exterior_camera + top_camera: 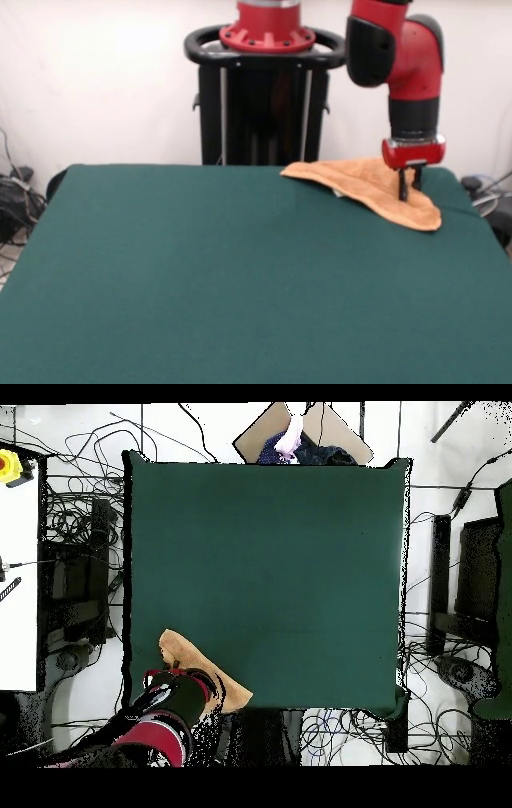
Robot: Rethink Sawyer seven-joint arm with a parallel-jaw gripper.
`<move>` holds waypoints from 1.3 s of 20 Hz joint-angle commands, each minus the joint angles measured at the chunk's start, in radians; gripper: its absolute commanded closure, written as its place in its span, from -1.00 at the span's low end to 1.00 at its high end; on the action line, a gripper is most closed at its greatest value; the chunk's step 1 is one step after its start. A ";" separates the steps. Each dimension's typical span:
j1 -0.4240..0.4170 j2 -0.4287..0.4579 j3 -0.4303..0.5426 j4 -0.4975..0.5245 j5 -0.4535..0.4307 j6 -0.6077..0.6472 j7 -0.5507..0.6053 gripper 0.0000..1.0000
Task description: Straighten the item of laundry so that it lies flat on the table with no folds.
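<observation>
Only the towel and arm occupy one corner of the table; elsewhere passage is open.

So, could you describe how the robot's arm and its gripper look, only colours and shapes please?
The arm is made of rounded, thick segments, glossy red with black sections: a black cover at the upper joint and a black cylindrical band lower down. Below it sits a red collar with a silver rim. The gripper has thin, dark, straight fingers. No loose cables or markings show on it.
</observation>
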 commanded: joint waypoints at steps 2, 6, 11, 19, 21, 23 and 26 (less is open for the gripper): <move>-0.060 0.196 -0.030 -0.299 0.204 0.017 0.102 1.00; -0.057 0.186 -0.037 -0.316 0.209 0.052 0.083 1.00; -0.089 0.109 -0.003 -0.309 0.167 0.165 0.048 1.00; -0.093 0.051 -0.006 -0.335 0.162 0.241 0.026 1.00; -0.087 0.038 -0.007 -0.344 0.163 0.281 0.020 1.00; -0.081 0.020 -0.004 -0.357 0.159 0.334 0.007 1.00; -0.090 -0.008 0.023 -0.379 0.131 0.424 -0.024 1.00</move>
